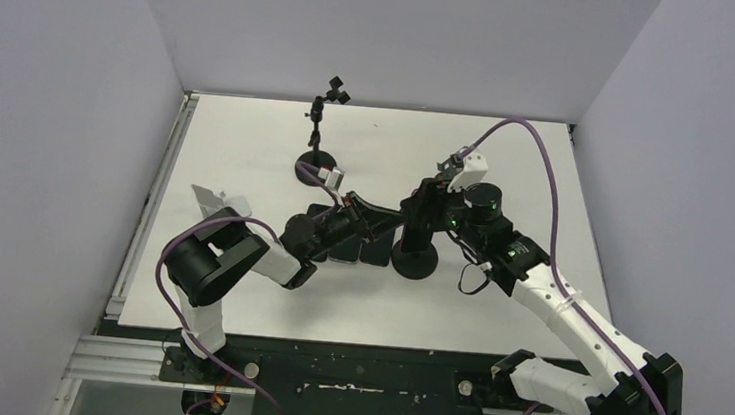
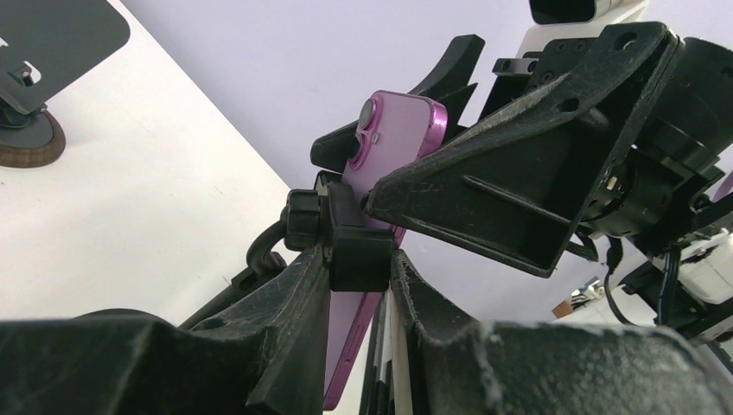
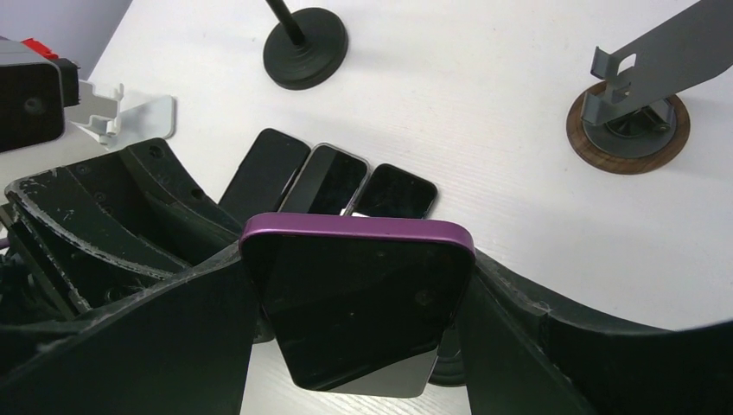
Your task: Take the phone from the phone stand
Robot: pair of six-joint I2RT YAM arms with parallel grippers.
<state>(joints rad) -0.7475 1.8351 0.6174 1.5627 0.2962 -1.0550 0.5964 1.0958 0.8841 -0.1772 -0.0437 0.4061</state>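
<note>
Phone [image 3: 359,311], purple, sits near upright in the clamp [image 2: 354,246] of the phone stand [image 1: 414,260], squeezed across its width by the right gripper [image 3: 359,259]. The left gripper [image 2: 359,270] straddles the clamp, grip unclear.

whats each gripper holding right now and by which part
The right gripper clamps the purple phone by its two long edges. The left gripper straddles the stand's clamp; whether it grips cannot be told.

Glossy phone [image 3: 359,320] against scuffed, matt black plastic right pincer [image 3: 360,281].
</note>
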